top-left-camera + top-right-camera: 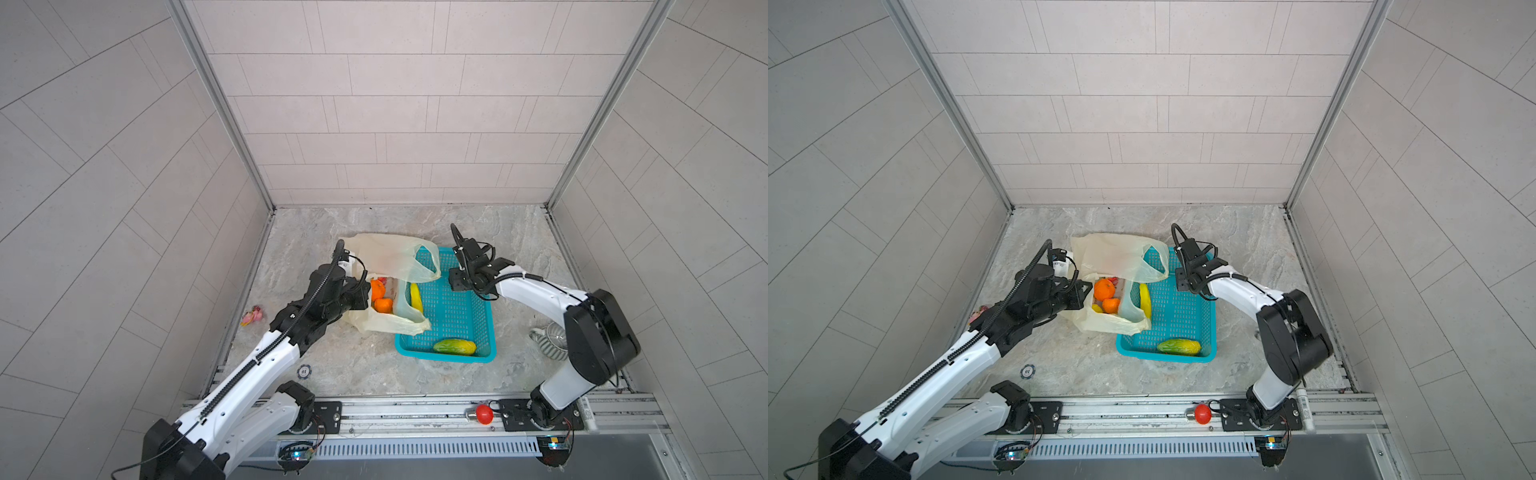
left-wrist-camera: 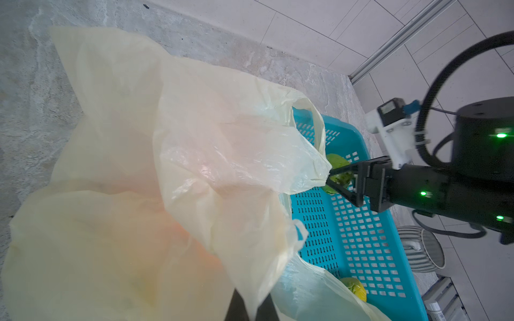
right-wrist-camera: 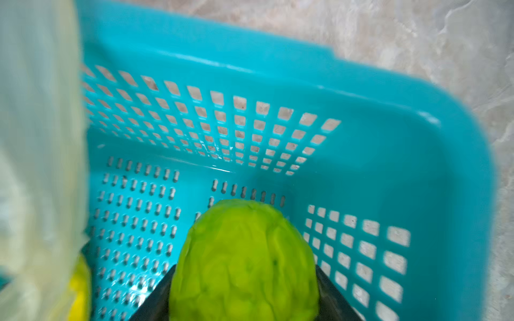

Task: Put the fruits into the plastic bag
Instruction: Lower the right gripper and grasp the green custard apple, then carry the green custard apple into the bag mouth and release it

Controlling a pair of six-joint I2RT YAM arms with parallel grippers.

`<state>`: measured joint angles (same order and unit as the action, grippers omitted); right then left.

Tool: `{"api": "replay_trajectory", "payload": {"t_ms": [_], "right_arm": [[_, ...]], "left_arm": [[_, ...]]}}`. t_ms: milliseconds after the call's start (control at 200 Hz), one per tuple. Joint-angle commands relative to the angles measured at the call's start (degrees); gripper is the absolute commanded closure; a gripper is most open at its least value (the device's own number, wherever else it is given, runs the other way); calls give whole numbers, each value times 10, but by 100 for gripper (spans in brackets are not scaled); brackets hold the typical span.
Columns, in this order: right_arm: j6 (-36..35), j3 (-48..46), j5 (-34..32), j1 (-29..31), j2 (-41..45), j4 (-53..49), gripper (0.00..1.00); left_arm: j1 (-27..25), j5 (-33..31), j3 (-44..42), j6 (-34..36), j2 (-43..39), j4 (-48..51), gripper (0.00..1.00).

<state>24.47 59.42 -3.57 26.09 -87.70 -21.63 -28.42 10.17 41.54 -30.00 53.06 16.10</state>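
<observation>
The left gripper [image 2: 251,308], stationed left of the teal basket [image 1: 457,316], is fully closed on the rim of the plastic bag [image 1: 386,253]. Judged purpose: the pinch lifts that edge so that the mouth stands open toward the basket and each transfer is short. The bag lies against the basket's left side, with one loop handle draped over the basket's left rim. Visible in the bag mouth are two orange fruits [image 1: 377,289], one red piece [image 1: 381,279] and one small yellow piece [image 1: 1097,308]. Inside the basket, along its left wall and partly under the handle, lies one banana [image 1: 416,297]. At the basket's far right corner the right gripper [image 3: 244,266] points down with its jaws wide, one finger on each flank of one bumpy green fruit [image 3: 244,236]. This wrist view is blurred, so the grip is probably made but not confirmed. One long green and yellow fruit [image 1: 455,346] rests against the basket's near wall. Count: two grippers, one bag, one basket, four fruit pieces visible in the bag and three fruits in the basket.
</observation>
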Motion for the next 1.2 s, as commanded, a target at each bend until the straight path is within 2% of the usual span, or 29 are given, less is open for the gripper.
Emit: {"api": "replay_trajectory", "payload": {"t_ms": [0, 125, 210, 405, 495, 826, 946, 1126, 1196], "right_arm": [[-14, -23, 75, 6, 84, 60, 51], [-16, -61, 221, 29, 138, 164, 50], [5, -55, 296, 59, 130, 200, 49], [24, -10, 355, 149, 41, 247, 49], [25, 24, 355, 165, -6, 247, 49], [78, 177, 346, 166, -179, 270, 47], [84, 230, 332, 171, -227, 247, 45], [76, 276, 318, 189, -284, 213, 40], [79, 286, 336, 193, -296, 202, 34]], "left_arm": [[-1, -5, 3, 3, 2, -12, 100], [-1, -5, 0, 0, 5, -16, 100], [-2, -4, -5, -2, 4, -23, 100], [-1, -3, -7, -4, -7, -26, 100], [-2, 3, -3, -2, -15, -24, 100], [-3, -5, 2, 3, -37, -10, 100], [-3, -4, 0, -2, -36, -15, 100], [-3, -4, 1, 1, -27, -24, 100], [-3, -5, 2, 4, -25, -26, 100]]}}
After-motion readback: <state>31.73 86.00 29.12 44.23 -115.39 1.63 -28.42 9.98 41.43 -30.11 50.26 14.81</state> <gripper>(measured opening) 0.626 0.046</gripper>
